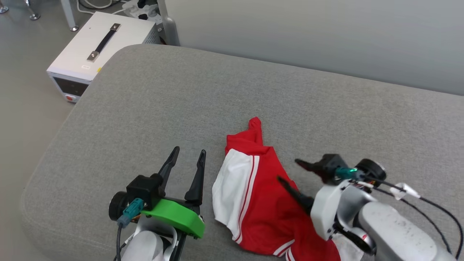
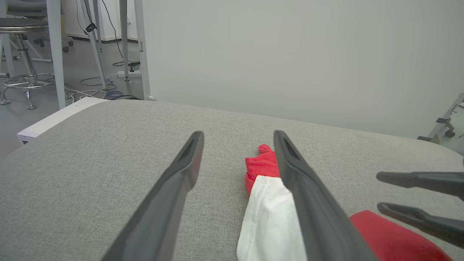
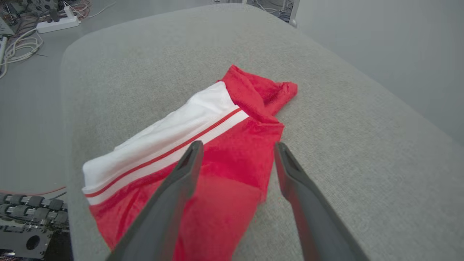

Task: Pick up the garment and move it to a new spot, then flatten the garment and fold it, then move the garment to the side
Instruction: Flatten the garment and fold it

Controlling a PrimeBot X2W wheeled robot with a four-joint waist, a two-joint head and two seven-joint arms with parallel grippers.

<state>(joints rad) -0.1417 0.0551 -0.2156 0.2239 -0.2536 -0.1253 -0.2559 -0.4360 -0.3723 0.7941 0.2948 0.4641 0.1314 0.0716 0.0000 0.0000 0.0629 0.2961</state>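
Note:
The garment (image 1: 261, 203) lies bunched on the grey cushion, red with a white sleeve and striped trim. My right gripper (image 1: 287, 170) hovers open over the garment's right side, nothing between its fingers. From the right wrist camera the garment (image 3: 217, 145) spreads under and ahead of the right gripper (image 3: 237, 146). My left gripper (image 1: 190, 151) stands open just left of the white sleeve, empty. In the left wrist view the left gripper (image 2: 237, 136) is open, the garment (image 2: 266, 203) sits partly behind its right finger, and the right gripper (image 2: 378, 192) shows at the right edge.
The grey cushion (image 1: 181, 101) is wide and flat, with bare fabric to the left and behind the garment. A white box with a black handle (image 1: 99, 43) stands on the floor beyond its far left corner. A pale wall (image 1: 326, 32) runs behind. Cables lie on the floor (image 3: 21, 40).

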